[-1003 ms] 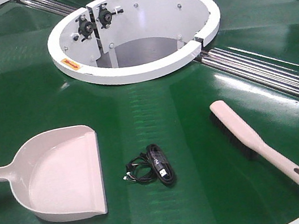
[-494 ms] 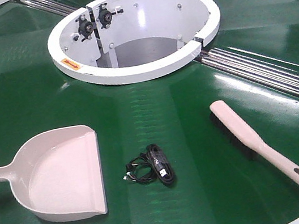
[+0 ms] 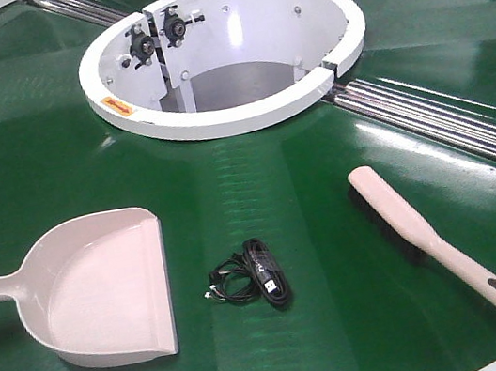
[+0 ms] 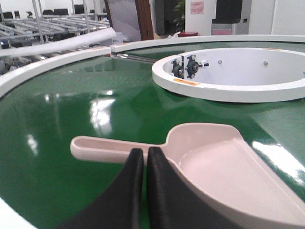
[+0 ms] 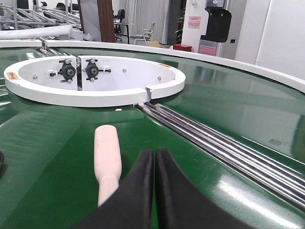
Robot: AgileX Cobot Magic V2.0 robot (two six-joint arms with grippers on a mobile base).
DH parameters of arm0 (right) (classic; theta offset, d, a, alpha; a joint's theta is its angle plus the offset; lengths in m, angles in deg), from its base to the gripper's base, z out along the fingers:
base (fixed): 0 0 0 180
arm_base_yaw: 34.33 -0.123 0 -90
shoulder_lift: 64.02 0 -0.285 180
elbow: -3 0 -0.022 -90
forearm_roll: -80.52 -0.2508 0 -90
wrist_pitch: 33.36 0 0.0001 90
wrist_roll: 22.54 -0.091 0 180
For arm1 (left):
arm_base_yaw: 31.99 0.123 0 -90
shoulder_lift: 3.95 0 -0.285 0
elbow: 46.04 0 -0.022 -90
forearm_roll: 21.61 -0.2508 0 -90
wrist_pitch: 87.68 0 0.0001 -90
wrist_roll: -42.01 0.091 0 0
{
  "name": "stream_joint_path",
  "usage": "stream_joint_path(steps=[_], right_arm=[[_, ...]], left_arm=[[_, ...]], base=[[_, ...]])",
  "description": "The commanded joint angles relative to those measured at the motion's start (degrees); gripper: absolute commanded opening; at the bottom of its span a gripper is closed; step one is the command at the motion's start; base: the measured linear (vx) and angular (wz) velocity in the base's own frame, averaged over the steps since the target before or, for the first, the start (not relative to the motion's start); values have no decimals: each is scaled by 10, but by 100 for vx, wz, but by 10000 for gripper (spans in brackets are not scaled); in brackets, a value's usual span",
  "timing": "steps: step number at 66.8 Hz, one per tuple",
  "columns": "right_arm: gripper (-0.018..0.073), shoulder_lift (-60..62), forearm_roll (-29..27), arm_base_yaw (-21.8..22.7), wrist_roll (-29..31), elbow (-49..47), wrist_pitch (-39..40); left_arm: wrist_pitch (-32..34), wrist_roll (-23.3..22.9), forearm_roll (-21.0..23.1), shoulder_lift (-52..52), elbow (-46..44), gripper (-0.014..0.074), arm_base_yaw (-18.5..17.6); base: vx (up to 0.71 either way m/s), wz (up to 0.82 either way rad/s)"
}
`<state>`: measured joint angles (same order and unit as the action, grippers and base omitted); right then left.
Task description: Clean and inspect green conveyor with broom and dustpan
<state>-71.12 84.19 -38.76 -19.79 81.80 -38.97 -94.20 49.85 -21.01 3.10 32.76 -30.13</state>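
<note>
Opening step: both tools lay unheld on the green conveyor (image 3: 53,161), the arms poised behind them.

The glossy belt, its white ring opening (image 3: 218,119) and the silver rails (image 3: 446,119) stretched well ahead of both grippers. The dustpan (image 3: 104,290) lay flat just ahead of the left gripper (image 4: 145,152), handle crossing in front of the fingertips and scoop off to their right. The broom (image 3: 418,233) lay just ahead and slightly left of the right gripper (image 5: 154,155), head pointing away toward the ring. A coiled black cable (image 3: 254,278) sat between the two tools. Each gripper had its black fingers pressed together on nothing. Sweeping looked not yet begun. The next move likely called for spreading the fingers, lowering over each handle and clamping; the thin, low handles left little room for misalignment.
</note>
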Motion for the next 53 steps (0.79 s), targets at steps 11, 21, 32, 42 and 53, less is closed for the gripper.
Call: stream_joint_path(steps=[11,21,32,42,53], right_arm=[[-8,6,4,2,-1,2,45],[-8,6,4,2,-1,2,45],[-8,6,4,2,-1,2,45],[-8,6,4,2,-1,2,45],[-8,6,4,2,-1,2,45]], left_arm=[[88,-35,22,4,-75,-6,1],[18,-29,17,80,-194,-6,1],[-50,-6,19,185,-276,-6,1],[-93,-7,28,267,-296,-6,1],[-142,-7,53,334,-296,-6,1]], base=[[0,0],[0,0],[0,0],[0,0],[0,0]])
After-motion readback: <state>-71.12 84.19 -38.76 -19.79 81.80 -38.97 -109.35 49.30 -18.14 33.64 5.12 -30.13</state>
